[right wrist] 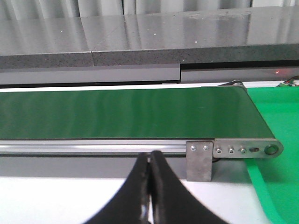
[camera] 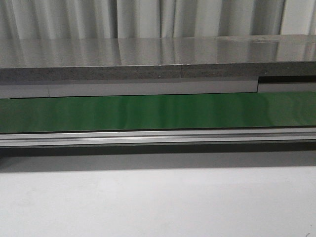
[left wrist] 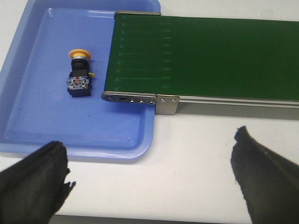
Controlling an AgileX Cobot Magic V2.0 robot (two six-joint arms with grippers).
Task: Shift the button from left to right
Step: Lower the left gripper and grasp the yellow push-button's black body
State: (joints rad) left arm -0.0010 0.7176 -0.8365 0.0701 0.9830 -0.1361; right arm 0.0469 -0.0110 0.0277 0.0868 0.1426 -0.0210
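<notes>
My front view shows only the green conveyor belt (camera: 158, 111), neither arm. The button (left wrist: 79, 74) lies in the blue tray (left wrist: 28, 121) beside the belt's end. I see the left gripper (left wrist: 152, 175) spread wide, the right gripper (right wrist: 150, 196) pressed together.

The right gripper (right wrist: 150, 191) sits over the white table (right wrist: 56, 196), its two black fingers (right wrist: 166, 196) pressed together with nothing between them. Just past the fingertips runs the conveyor belt (right wrist: 126, 114), green on top with an aluminium side rail (right wrist: 93, 147). A metal bracket (right wrist: 200, 161) hangs at the rail's end, beside the roller end plate (right wrist: 247, 150). A green tray (right wrist: 275, 154) lies under that end. A grey counter (right wrist: 140, 42) spans behind.
</notes>
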